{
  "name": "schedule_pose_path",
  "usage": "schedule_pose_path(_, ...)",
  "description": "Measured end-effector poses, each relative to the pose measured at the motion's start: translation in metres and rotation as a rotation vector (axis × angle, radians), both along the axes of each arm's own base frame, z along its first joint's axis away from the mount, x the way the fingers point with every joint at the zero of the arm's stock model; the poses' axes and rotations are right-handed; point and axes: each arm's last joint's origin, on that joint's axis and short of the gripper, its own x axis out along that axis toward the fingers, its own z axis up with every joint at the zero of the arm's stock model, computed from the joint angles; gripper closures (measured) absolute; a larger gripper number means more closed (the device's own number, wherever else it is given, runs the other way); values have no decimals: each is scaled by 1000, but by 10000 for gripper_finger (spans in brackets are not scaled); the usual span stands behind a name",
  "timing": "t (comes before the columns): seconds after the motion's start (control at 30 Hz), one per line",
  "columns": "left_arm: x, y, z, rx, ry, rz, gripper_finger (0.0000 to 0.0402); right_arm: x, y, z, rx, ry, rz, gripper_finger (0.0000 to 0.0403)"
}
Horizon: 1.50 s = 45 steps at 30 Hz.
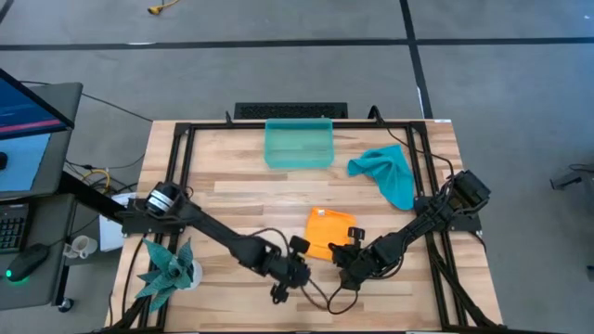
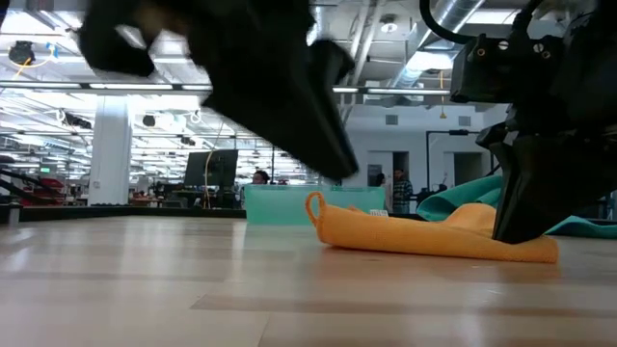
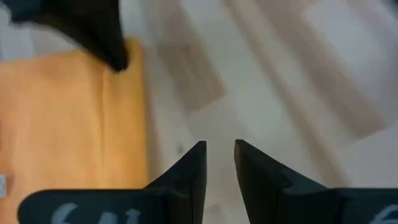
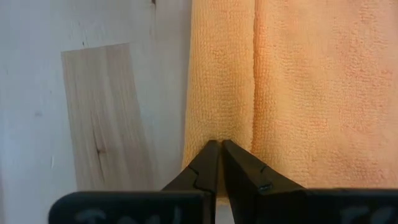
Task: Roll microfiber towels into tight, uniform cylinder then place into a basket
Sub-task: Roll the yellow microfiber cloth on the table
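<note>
The orange microfiber towel (image 1: 327,227) lies folded flat on the wooden table, left of my right gripper (image 1: 345,252), which is shut on its near edge. My left gripper (image 1: 304,271) hovers above bare wood just off the towel's near left corner; its fingers (image 3: 220,149) stand a little apart with nothing between them. In the low view it hangs lifted (image 2: 333,159) in front of the towel (image 2: 424,236). The teal-blue towel (image 1: 385,174) lies crumpled at the far right. The sea-green basket (image 1: 299,144) stands at the far middle, with nothing in it. My right gripper pinches the orange towel's near edge (image 4: 217,134) between its two fingertips, beside a lengthwise fold (image 4: 255,93). The fingers come slanting down from the table's near right side. The towel lies flat on the table, and its end under the fingers (image 2: 525,249) rests on the wood.
A spiky teal plant (image 1: 167,269) stands at the near left corner. A black metal frame (image 1: 186,148) runs around the tabletop. Bare wood lies between the towel and the basket. A monitor and desk (image 1: 28,121) stand off the table's left side.
</note>
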Motion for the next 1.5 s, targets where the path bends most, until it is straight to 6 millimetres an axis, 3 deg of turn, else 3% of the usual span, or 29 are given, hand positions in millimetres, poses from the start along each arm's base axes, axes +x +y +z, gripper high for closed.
schedule_pose_path(0.27, 11, 42, -21, -106, -63, 121, 325, 0, 0, 0, 0, 0, 0, 354)
schedule_pose_path(0.67, 4, 74, -44, -221, -22, 288, 325, 0, 0, 0, 1, -1, 2, 354)
schedule_pose_path(1.07, 0, 87, -51, -488, 87, 472, 325, 0, 1, 0, 21, 12, 10, 345)
schedule_pose_path(1.3, -2, 85, -52, -659, 182, 548, 325, 0, 2, 0, 24, 7, 25, 300)
schedule_pose_path(1.5, -3, 82, -53, -701, 210, 576, 325, 2, 4, 0, 10, 2, 102, 260)
